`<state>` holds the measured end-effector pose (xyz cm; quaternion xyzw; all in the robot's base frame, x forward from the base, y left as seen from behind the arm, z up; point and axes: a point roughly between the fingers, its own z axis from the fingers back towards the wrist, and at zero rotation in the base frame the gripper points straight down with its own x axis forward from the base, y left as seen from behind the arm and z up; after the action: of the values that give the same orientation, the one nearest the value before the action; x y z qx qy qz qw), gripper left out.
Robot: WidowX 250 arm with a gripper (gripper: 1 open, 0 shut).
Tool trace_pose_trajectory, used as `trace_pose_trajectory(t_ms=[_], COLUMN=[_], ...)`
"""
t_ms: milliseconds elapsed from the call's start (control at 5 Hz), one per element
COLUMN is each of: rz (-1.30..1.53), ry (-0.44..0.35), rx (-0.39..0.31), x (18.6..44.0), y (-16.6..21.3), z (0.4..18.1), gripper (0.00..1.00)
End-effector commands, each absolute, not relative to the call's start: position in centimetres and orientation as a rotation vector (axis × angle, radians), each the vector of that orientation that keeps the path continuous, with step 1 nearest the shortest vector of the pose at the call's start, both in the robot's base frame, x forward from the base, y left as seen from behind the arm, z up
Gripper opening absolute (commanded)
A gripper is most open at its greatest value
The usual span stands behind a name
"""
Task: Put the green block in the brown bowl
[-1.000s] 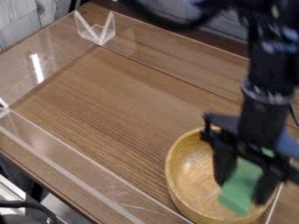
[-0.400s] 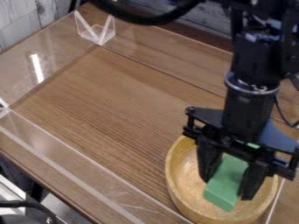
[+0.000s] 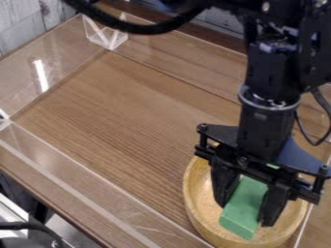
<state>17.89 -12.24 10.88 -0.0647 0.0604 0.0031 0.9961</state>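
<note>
one robot arm works at a wooden table (image 3: 116, 107) edged on the left by a low clear plastic wall (image 3: 45, 160), with a small clear bracket (image 3: 106, 35) standing at the far corner. to the right, the black arm comes down from the top of the view, its gripper (image 3: 254, 198) pointing straight down over the brown bowl (image 3: 202, 203), which sits at the table's near right corner and runs partly out of the picture. two dark fingers (image 3: 225, 181) are pressed against the green block (image 3: 251, 207), one on each side, clamping it between them. the block hangs tilted, its lower end inside the bowl's rim and close to the bowl's floor; whether it touches the wood there cannot be told from this angle. a wide black crossbar of the gripper spans above the bowl, hiding much of its far rim. a strip of blue (image 3: 319, 134) shows at the right edge behind the arm.
</note>
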Motion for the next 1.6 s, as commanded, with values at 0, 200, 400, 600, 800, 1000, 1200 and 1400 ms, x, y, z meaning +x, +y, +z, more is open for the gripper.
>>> trace_pose_trajectory(t_ms=[0, 200, 400, 600, 800, 1000, 1200, 1400], rz=[0.011, 0.019, 0.027, 0.031, 0.031, 0.032, 0.032, 0.034], ry=[0.074, 0.07, 0.068, 0.069, 0.072, 0.076, 0.079, 0.082], rx=[-0.16, -0.167, -0.178, -0.186, -0.191, -0.194, -0.197, -0.199], x=[18.0, 17.9, 17.8, 17.8, 17.8, 17.7, 17.7, 17.8], y=[-12.1, -11.8, -11.7, -11.7, -12.1, -12.4, -12.7, -13.0], z=[12.1, 12.4, 12.3, 12.2, 11.6, 11.2, 10.7, 10.2], gripper=[0.0, 0.0, 0.0, 0.0, 0.0, 0.0, 0.0, 0.0])
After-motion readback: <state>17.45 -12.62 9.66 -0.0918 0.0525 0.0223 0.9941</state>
